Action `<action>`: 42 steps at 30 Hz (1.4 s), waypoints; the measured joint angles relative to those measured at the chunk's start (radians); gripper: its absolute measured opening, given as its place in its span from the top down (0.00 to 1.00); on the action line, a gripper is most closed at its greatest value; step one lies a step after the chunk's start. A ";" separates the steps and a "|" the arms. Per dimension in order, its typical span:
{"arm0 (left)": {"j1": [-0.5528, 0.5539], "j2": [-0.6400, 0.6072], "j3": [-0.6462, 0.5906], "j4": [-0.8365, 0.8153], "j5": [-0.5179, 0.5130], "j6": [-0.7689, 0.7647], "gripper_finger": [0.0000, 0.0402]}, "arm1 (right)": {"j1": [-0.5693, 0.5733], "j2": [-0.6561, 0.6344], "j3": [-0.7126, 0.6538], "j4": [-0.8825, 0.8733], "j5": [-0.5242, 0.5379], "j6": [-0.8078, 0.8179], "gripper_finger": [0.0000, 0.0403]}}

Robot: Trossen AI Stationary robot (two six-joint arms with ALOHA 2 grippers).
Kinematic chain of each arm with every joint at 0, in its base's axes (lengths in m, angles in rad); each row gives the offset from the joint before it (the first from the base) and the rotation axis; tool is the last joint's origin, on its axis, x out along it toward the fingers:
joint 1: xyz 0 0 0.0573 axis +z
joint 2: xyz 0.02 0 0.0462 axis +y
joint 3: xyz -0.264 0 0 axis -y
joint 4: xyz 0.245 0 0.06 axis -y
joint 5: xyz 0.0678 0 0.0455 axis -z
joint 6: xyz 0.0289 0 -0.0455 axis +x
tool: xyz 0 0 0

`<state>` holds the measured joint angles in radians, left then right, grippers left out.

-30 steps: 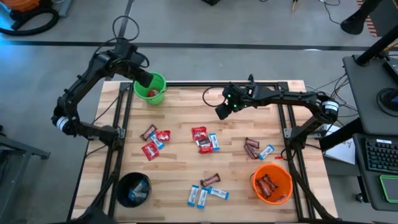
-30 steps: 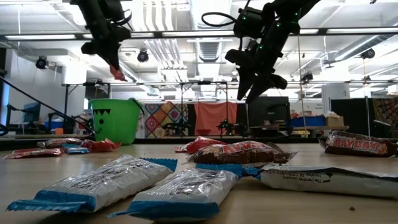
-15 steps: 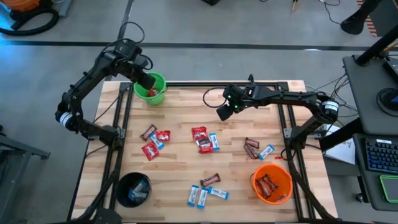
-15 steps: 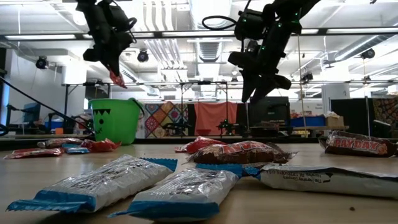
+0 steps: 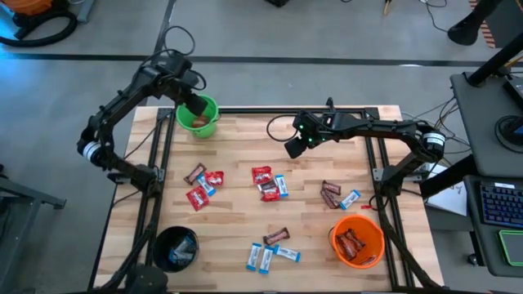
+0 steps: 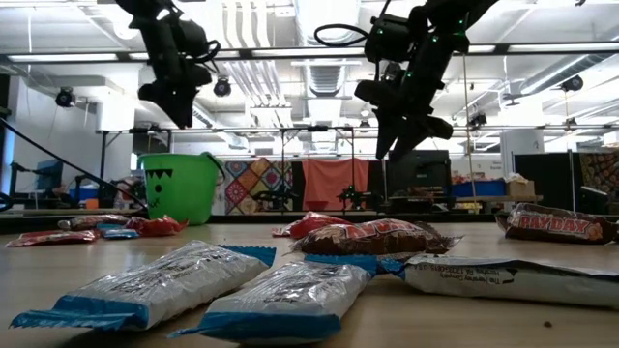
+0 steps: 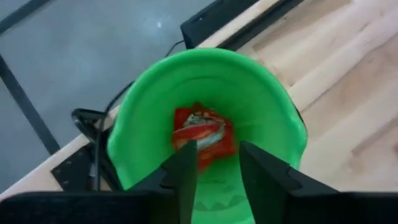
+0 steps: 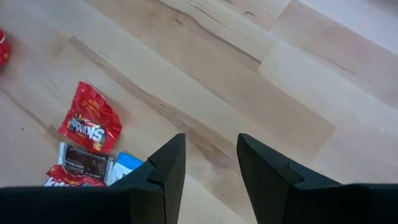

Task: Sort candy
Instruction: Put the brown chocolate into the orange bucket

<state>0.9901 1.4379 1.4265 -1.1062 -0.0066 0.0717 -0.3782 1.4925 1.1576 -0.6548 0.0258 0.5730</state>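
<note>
The left claw (image 7: 216, 167), fingers apart and empty, hangs over the green bucket (image 5: 205, 122) at the table's eleven o'clock; a red packet (image 7: 203, 133) lies inside, its long axis unclear. The right claw (image 8: 210, 167), apart, hovers over bare wood at one o'clock. Other candy (image 5: 269, 184) lies scattered mid-table.

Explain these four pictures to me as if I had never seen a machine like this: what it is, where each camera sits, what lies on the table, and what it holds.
This is a robot with two dark arms at a wooden table, sorting candy into buckets. One picture looks straight down, one looks level across the tabletop, and one comes from each wrist.

The left gripper hangs over the green bucket, open and empty, with red packets lying inside the bucket. The right gripper hovers open above bare wood near the table's middle, holding nothing.

Red, blue-and-white and brown candies lie scattered on the table. The orange bucket holds brown bars; the black bucket holds blue-and-white ones.
</note>
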 joint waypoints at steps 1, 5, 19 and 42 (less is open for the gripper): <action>0.000 0.002 0.000 -0.004 0.027 -0.001 0.72 | 0.000 0.000 0.000 0.000 -0.006 0.002 0.66; -0.011 0.003 0.000 -0.008 0.292 -0.002 0.70 | 0.000 0.000 0.000 -0.003 -0.093 0.004 0.66; -0.208 -0.078 0.000 -0.020 0.358 -0.045 0.69 | 0.081 -0.007 0.000 -0.359 -0.112 0.068 0.66; -0.344 -0.113 0.000 0.028 0.323 -0.135 0.69 | 0.341 -0.012 -0.099 -0.655 -0.112 0.155 0.66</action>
<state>0.6457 1.3245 1.4265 -1.0783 0.3161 -0.0636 -0.0368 1.4807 1.0587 -1.3097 -0.0860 0.7276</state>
